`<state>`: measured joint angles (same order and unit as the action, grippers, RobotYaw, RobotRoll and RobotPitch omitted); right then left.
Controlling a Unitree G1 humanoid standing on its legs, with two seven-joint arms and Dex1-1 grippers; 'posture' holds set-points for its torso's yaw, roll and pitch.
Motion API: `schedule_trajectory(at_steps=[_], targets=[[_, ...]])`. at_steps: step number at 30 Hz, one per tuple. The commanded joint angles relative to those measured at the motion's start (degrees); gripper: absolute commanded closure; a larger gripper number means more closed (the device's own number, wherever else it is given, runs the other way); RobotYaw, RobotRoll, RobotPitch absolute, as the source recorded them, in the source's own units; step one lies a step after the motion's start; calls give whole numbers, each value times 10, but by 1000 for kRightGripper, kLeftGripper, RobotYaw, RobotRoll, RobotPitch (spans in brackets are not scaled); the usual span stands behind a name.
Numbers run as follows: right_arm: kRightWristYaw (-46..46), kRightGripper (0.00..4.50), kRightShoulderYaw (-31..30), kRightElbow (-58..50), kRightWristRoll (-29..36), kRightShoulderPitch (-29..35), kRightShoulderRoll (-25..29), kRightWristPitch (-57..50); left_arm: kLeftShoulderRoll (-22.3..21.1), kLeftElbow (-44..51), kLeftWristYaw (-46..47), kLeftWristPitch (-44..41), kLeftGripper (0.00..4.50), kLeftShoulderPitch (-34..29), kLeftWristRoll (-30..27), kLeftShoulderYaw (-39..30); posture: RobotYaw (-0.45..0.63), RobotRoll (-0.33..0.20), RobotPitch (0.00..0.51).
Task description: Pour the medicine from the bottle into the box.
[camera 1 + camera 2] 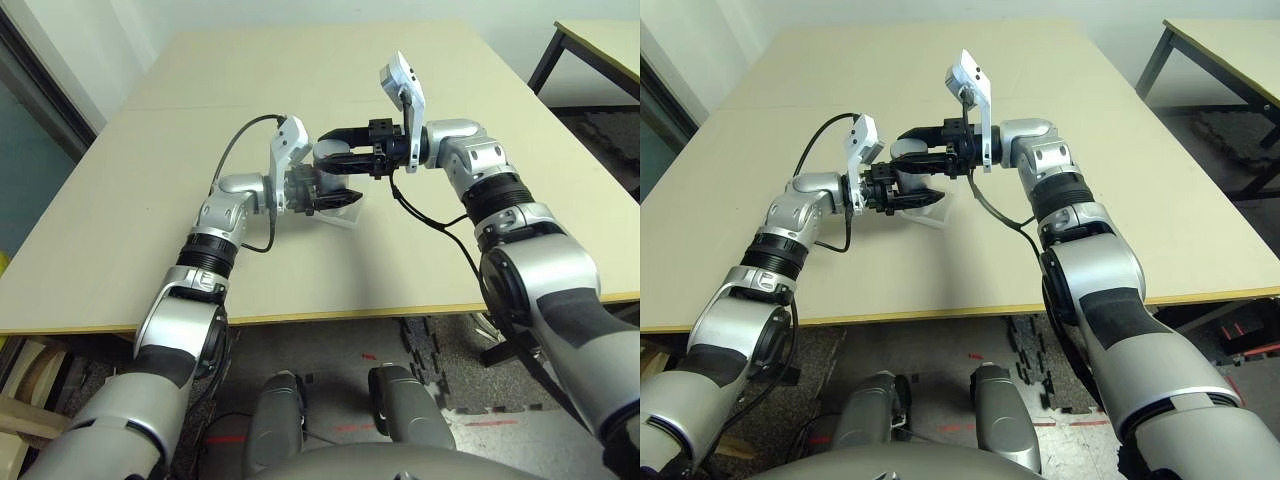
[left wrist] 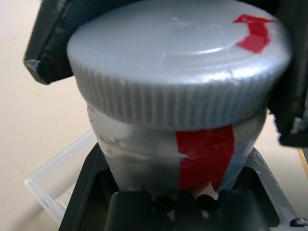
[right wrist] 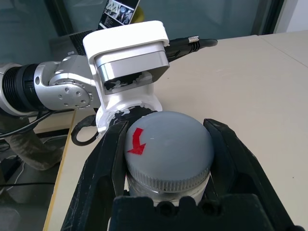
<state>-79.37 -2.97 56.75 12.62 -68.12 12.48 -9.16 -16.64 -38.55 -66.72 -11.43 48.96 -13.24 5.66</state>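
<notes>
Bottle (image 2: 183, 154) in left tool (image 1: 322, 195), right tool (image 3: 168, 159) clamping cap (image 3: 166, 144) (box (image 2: 53, 185) below)

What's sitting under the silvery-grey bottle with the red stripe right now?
Beneath the silvery-grey red-striped bottle lies the clear plastic box on the table; the left gripper covers most of it, so its contents cannot be seen.

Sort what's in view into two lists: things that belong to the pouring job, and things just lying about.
Job:
- bottle, cap still on
- box
- left claw, shut on bottle
- right claw, shut on cap

Lying about:
- second table
- floor mats
</notes>
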Motion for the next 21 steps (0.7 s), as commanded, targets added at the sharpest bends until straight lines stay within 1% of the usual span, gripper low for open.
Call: schedule_trajectory(at_steps=[1, 6, 9, 13, 17, 19, 21], targets=[[-45, 1903, 0, -1, 1, 2, 5, 16, -3, 5, -12, -7, 1729, -1, -2, 1, -251, 0, 59], [-106, 1903, -6, -12, 6, 9, 8, 40, -4, 10, -22, -15, 1729, 0, -8, -4, -241, 0, 56], [-129, 1903, -38, -41, 34, 23, 14, 51, -5, 10, -28, -19, 1729, 2, -11, -8, -231, 0, 55], [-131, 1903, -115, -104, 91, 49, 36, 69, -7, 9, -32, -21, 1729, 5, -14, -10, -222, 0, 54], [-131, 1902, -166, -130, 139, 55, 56, 72, -9, 11, -34, -22, 1729, 3, -16, -10, -217, 0, 53], [-131, 1902, -184, -132, 156, 53, 62, 73, -9, 14, -34, -24, 1729, 2, -17, -10, -217, 0, 53], [-131, 1902, -188, -121, 161, 48, 61, 80, -9, 17, -35, -26, 1729, 1, -17, -11, -217, 0, 53]])
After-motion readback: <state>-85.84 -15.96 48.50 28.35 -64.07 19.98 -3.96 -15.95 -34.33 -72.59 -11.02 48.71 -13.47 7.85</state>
